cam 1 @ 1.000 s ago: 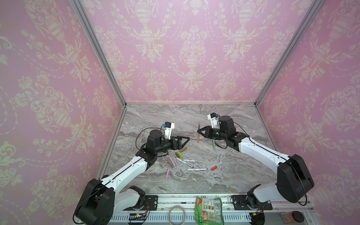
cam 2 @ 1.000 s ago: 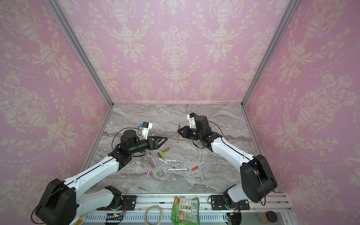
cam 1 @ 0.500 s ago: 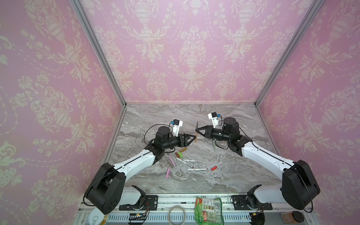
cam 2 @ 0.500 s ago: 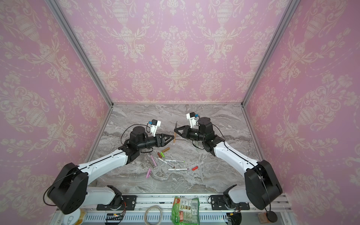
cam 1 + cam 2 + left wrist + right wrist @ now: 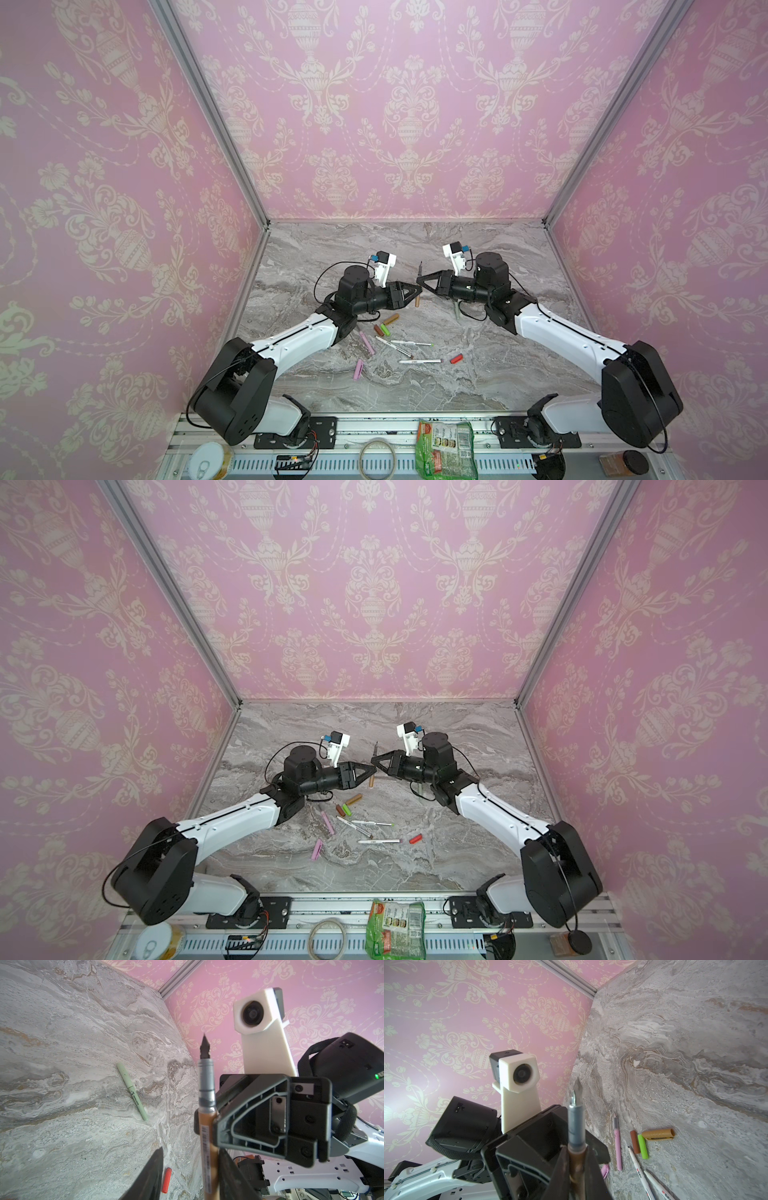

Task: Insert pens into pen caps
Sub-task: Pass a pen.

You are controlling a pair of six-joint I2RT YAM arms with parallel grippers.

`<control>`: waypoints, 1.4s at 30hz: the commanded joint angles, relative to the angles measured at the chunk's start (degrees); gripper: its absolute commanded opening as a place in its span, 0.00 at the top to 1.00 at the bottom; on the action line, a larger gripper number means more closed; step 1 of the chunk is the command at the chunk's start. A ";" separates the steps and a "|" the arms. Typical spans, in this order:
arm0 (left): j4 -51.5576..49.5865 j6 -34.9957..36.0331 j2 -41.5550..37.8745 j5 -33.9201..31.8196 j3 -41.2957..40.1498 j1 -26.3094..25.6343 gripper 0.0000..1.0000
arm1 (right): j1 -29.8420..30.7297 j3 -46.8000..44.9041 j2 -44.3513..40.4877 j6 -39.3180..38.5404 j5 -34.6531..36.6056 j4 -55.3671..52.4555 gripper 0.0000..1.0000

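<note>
Here the tan-brown pen (image 5: 204, 1120) stands tip-up, off the marble table (image 5: 478, 374), clamped in the right gripper (image 5: 576, 1153). The left gripper (image 5: 190, 1150) straddles its lower barrel, jaws parted, with a gap on one side. A tan cap (image 5: 391, 319) lies nearby.

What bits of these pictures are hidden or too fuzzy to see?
Brown pen: lower end cut off by the edge in both wrist views; barrel print blurred.
Pink cap: right wrist view, mostly behind the right gripper.
Pale green pen: both top views, partly under the right gripper.
White pens: right wrist view, cut off by the edge.
</note>
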 commanded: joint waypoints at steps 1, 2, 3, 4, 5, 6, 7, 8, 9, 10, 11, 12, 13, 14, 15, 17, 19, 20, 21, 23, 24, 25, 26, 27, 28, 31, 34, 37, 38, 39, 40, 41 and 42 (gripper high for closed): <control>1.07 -1.06 1.28 2.80 2.15 -0.65 0.59 | 0.27 -0.78 -0.72 -0.08 -0.60 3.02 1.00; 1.27 -1.28 1.55 3.26 2.32 -0.75 0.60 | 0.30 -0.81 -0.63 -0.08 -0.48 3.16 1.00; 1.34 -1.41 1.75 3.56 2.43 -0.82 0.61 | 0.30 -0.81 -0.63 -0.11 -0.33 3.15 1.00; 1.45 -1.54 1.99 3.85 2.57 -0.82 0.61 | 0.29 -0.81 -0.64 -0.27 -0.27 3.16 1.00; 1.46 -1.64 2.17 4.11 2.61 -0.87 0.62 | 0.31 -0.72 -0.54 -0.36 -0.11 3.16 1.00; 1.47 -1.64 2.28 4.26 2.70 -0.95 0.63 | 0.33 -0.65 -0.49 -0.42 -0.05 3.11 1.00; 1.40 -1.64 2.39 4.45 2.78 -0.92 0.66 | 0.35 -0.55 -0.45 -0.62 -0.02 2.94 1.00; 1.17 -1.64 2.49 4.55 2.79 -0.95 0.69 | 0.27 -0.33 -0.32 -0.78 0.06 2.73 1.00; 1.13 -1.64 2.52 4.55 2.85 -0.93 0.71 | 0.31 -0.15 -0.28 -0.98 0.12 2.42 1.00; 0.99 -1.55 2.49 4.55 2.87 -0.89 0.75 | 0.33 0.05 -0.36 -1.25 0.14 2.04 1.00; 0.81 -1.47 2.48 4.64 2.79 -0.93 0.78 | 0.35 0.16 -0.45 -1.54 0.25 1.66 1.00; 0.58 -1.38 2.41 4.60 2.79 -0.91 0.79 | 0.31 0.31 -0.53 -1.95 0.53 1.19 1.00; 0.31 -1.15 2.40 4.56 2.79 -0.95 0.82 | 0.34 0.49 -0.67 -2.34 0.75 0.65 1.00; 0.09 -1.18 2.31 4.47 2.70 -0.93 0.85 | 0.32 0.60 -0.82 -2.84 0.98 0.10 1.00; -0.08 -1.13 2.26 4.47 2.68 -0.95 0.88 | 0.32 0.68 -0.89 -3.19 1.08 -0.28 1.00; -1.58 -0.85 2.16 3.84 2.85 -0.93 0.94 | 0.31 1.10 -1.14 -4.21 1.30 -1.52 1.00; -4.72 0.19 1.97 2.56 3.39 -0.93 0.99 | 0.34 1.60 -1.24 -5.14 1.56 -2.80 1.00; -5.98 0.68 1.81 1.93 3.56 -0.94 1.00 | 0.32 1.86 -1.32 -5.63 1.65 -3.50 1.00; -7.17 1.22 1.62 1.05 3.66 -0.95 1.00 | 0.33 2.20 -1.50 -6.23 1.74 -4.27 1.00; -9.47 2.47 1.09 -0.65 3.92 -0.95 1.00 | 0.37 3.08 -1.55 -7.43 1.94 -6.16 0.97; -10.72 3.24 0.76 -1.52 4.08 -0.95 1.00 | 0.37 3.54 -1.59 -8.27 2.04 -7.34 0.96; -12.05 4.04 0.40 -2.39 4.23 -0.90 1.00 | 0.44 4.11 -1.72 -9.04 2.28 -8.61 0.94; -13.22 4.80 -0.03 -3.18 4.35 -0.84 1.00 | 0.59 4.64 -1.81 -9.76 2.40 -9.82 0.92; -14.68 5.63 -0.29 -4.07 4.48 -0.86 1.00 | 0.76 5.10 -1.90 -10.68 2.68 -11.20 0.89; -16.34 6.59 -0.82 -5.08 4.71 -0.86 1.00 | 0.88 5.63 -2.01 -11.63 3.24 -12.75 0.86; -20.90 9.51 -2.30 -7.39 5.16 -0.52 1.00 | 1.73 7.39 -2.47 -14.66 4.75 -17.44 0.80; -24.90 11.63 -4.61 -10.08 4.84 0.22 1.00 | 2.78 8.95 -2.65 -18.25 6.22 -22.04 0.71; -29.09 14.17 -7.92 -14.34 4.13 1.05 1.00 | 3.86 10.32 -2.52 -20.92 7.54 -26.12 0.63; -30.47 14.95 -9.07 -15.71 3.89 1.28 1.00 | 4.18 10.70 -2.45 -21.62 7.74 -27.08 0.61; -32.01 16.03 -10.44 -17.67 3.61 1.55 1.00 | 4.55 11.07 -2.18 -22.39 8.19 -28.22 0.59; -33.48 16.86 -11.98 -19.64 3.30 1.83 1.00 | 5.02 11.47 -1.76 -23.47 8.49 -29.34 0.57; -34.61 17.54 -13.33 -21.07 2.95 2.18 1.00 | 5.52 12.04 -1.29 -24.72 8.95 -30.60 0.56; -35.66 17.93 -14.82 -22.65 2.50 2.66 1.00 | 6.21 12.91 -0.51 -26.68 9.58 -32.41 0.55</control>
